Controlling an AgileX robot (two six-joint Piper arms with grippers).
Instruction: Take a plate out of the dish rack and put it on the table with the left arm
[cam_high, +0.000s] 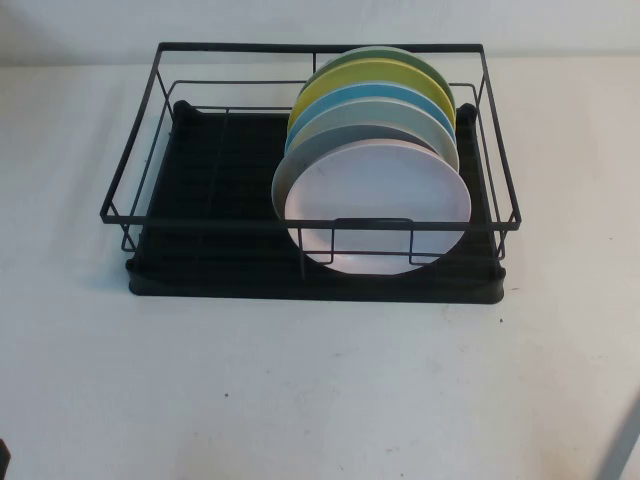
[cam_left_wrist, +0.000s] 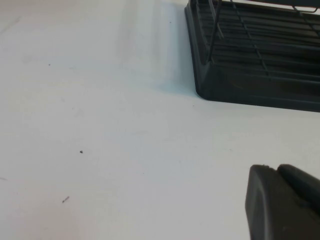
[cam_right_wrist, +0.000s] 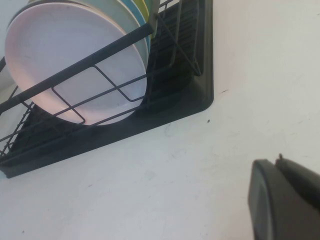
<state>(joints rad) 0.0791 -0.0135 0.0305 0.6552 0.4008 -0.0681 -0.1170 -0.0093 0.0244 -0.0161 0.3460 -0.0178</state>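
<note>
The pale pink plate (cam_high: 378, 205) stands on edge at the front of a row of plates in the right half of the black wire dish rack (cam_high: 200, 222). It also shows in the right wrist view (cam_right_wrist: 75, 55) behind the rack's front wires. My left gripper (cam_left_wrist: 275, 171) is shut and empty, low over the white table (cam_high: 300, 380), well short of the rack's near left corner (cam_left_wrist: 250, 85). My right gripper (cam_right_wrist: 277, 162) is shut and empty over the table, off the rack's near right corner (cam_right_wrist: 195, 100).
Behind the pink plate stand a grey-blue plate (cam_high: 385, 117), a light blue plate (cam_high: 370, 93), a yellow plate (cam_high: 350, 72) and a green plate (cam_high: 405, 55). The rack's left half holds no plates. Bare table lies in front of the rack.
</note>
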